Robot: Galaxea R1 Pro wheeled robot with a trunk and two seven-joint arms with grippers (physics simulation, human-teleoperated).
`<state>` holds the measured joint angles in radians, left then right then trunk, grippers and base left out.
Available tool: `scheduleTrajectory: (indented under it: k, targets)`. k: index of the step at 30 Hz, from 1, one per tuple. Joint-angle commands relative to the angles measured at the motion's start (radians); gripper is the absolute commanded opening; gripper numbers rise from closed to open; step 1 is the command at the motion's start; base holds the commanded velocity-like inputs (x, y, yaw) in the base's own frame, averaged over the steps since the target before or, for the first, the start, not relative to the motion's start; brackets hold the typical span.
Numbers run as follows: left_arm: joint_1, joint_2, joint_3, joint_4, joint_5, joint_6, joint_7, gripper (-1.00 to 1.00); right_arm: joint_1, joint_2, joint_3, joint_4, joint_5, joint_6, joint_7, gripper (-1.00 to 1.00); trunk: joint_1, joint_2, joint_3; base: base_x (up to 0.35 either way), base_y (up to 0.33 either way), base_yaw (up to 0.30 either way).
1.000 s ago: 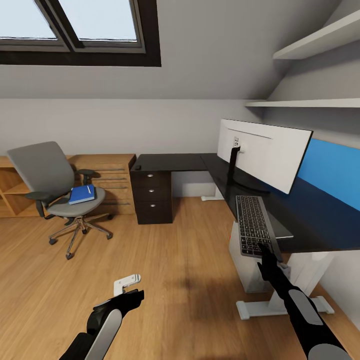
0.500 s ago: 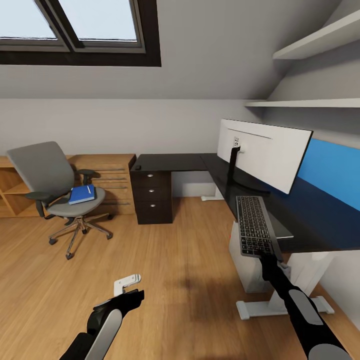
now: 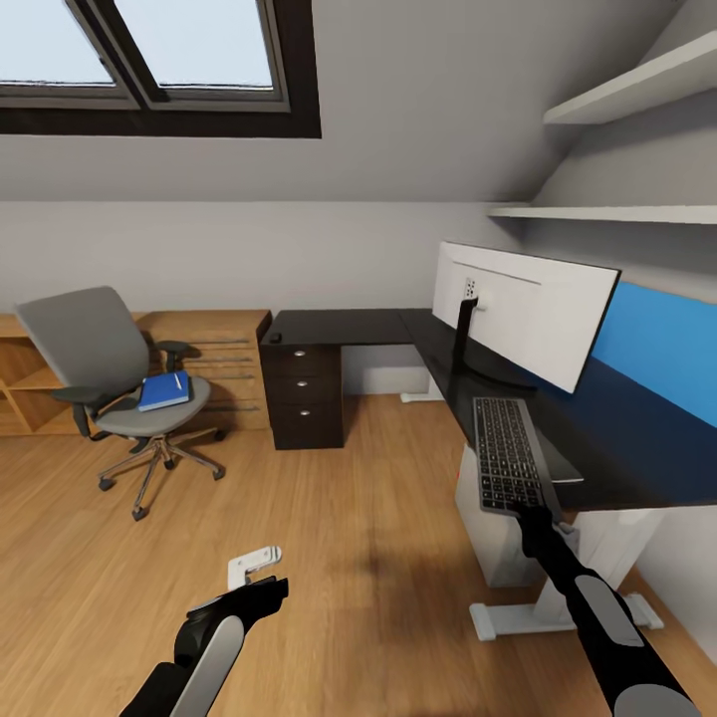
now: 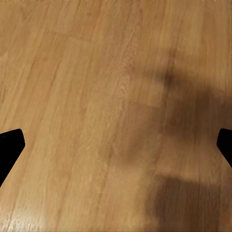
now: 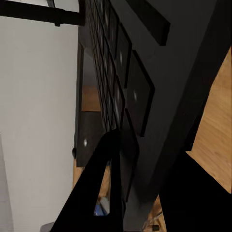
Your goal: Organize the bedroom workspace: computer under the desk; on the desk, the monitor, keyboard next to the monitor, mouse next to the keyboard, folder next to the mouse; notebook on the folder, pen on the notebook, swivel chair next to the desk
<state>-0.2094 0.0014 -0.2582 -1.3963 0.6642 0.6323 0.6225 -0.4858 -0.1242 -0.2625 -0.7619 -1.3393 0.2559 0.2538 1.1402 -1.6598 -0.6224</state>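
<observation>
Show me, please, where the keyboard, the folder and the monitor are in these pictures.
keyboard [image 3: 507, 453]: head view, middle of the key field.
folder [image 3: 161, 391]: head view, blue cover, on the chair seat.
monitor [image 3: 533, 314]: head view, white back panel.

The desk [image 3: 378, 325] stands at the right of the room. On the desk, the monitor [image 3: 528, 311] is behind the keyboard [image 3: 508, 453], and the keyboard lies at the desk's front edge. The mouse [image 3: 273, 337] sits on the desk's far left end. Left of the desk, well apart, stands the swivel chair [image 3: 95, 358], with the folder [image 3: 162, 391] on its seat.
</observation>
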Motion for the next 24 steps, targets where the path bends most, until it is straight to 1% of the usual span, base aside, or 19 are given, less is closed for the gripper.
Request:
scheduleTrajectory:
  k: [1,10,21,24]
  targets:
    - [-0.001,0.0,-0.001,-0.001,0.009,0.001,0.009,1.0,0.0,0.0,-0.003,0.001,-0.008,0.008,0.001,-1.0,-0.004,0.007,0.002,0.0,0.0,0.0]
    - [-0.001,-0.001,-0.003,0.0,0.009,0.001,0.009,1.0,0.0,0.001,0.002,0.001,-0.008,0.008,0.002,-1.0,-0.039,0.07,0.03,0.0,0.0,0.0]
    - [-0.001,-0.001,-0.003,0.001,0.009,0.001,0.009,1.0,0.0,0.003,0.002,-0.002,-0.016,0.016,0.009,-1.0,-0.039,0.07,0.03,0.0,0.0,0.0]
    - [-0.001,-0.001,-0.004,0.001,0.009,0.001,0.009,1.0,0.0,0.006,0.0,-0.02,-0.021,0.019,0.008,-1.0,-0.039,0.07,0.03,0.0,0.0,0.0]
